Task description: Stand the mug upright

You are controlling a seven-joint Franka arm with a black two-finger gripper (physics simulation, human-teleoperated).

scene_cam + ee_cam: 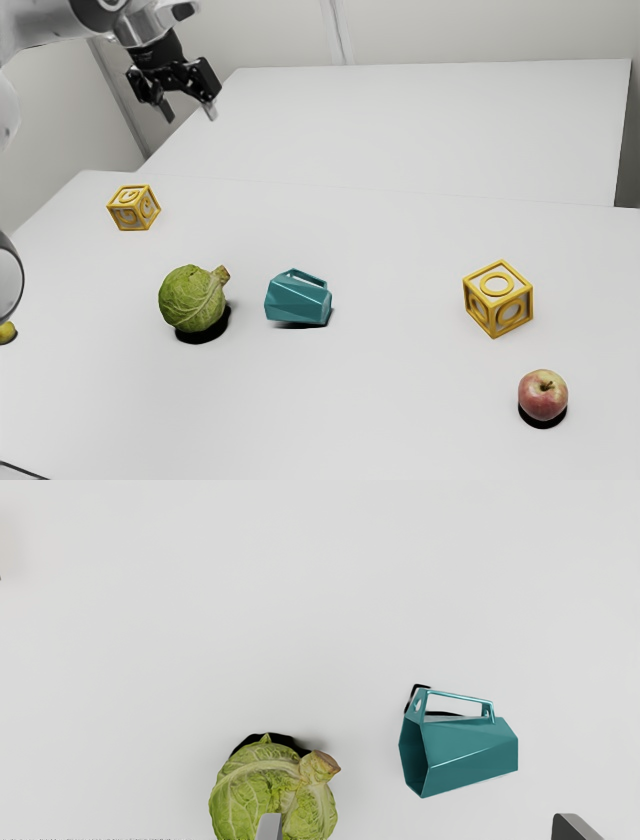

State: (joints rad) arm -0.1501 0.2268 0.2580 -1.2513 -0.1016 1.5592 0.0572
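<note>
The teal faceted mug (pixel 298 301) is seen lying on its side on the white table (pixel 350 410), not upright, with its mouth (pixel 414 757) turned toward the side where the cabbage (pixel 193 299) sits, a short way off. It is probably kept from rolling by its flat faces, and by the angular handle (pixel 460 697), which is held out from the body on the side away from the fingers in the wrist view. By the cabbage, a grasp from that side could be hampered. The apple (pixel 543 395) and the nearer letter block (pixel 498 298) are set well apart from the mug, where little hindrance is to be expected. The gripper (pixel 190 114) is held high over the table, its fingers spread wide; nothing is gripped or touched by it.
</note>
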